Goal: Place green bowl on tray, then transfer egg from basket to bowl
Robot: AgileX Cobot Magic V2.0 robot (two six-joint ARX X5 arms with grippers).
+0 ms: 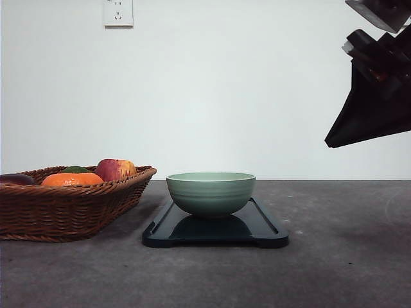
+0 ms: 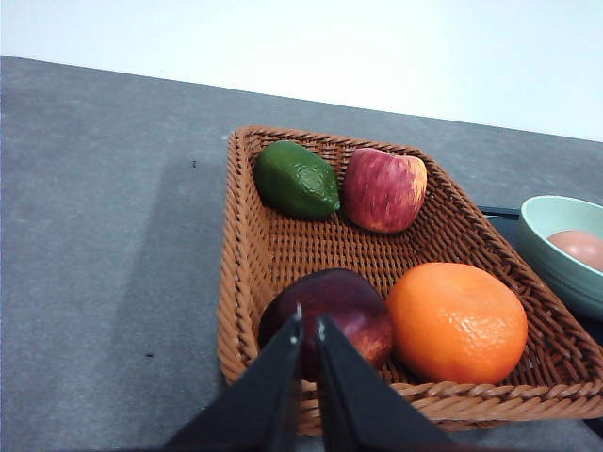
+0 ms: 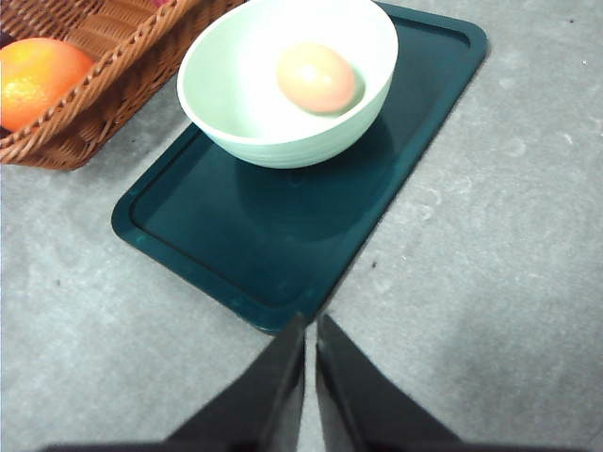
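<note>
Looks done on your end: green bowl [image 3: 287, 80] sits on the black tray [image 3: 283, 245], egg [image 3: 316, 77] lies inside the bowl, none left in the wicker basket [image 2: 283, 254]. Right gripper [image 3: 310, 330] is clenched on nothing, raised clear, bowl at its 12 o'clock. Left gripper [image 2: 309, 331] is pinched closed and empty above the basket's near rim; bowl near 2 o'clock.

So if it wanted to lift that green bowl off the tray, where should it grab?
Probably the green bowl's rim, from above, on the side away from the egg. The mouth faces up and open, the wall is thin enough to pinch, and its rounded outside offers little hold.
</note>
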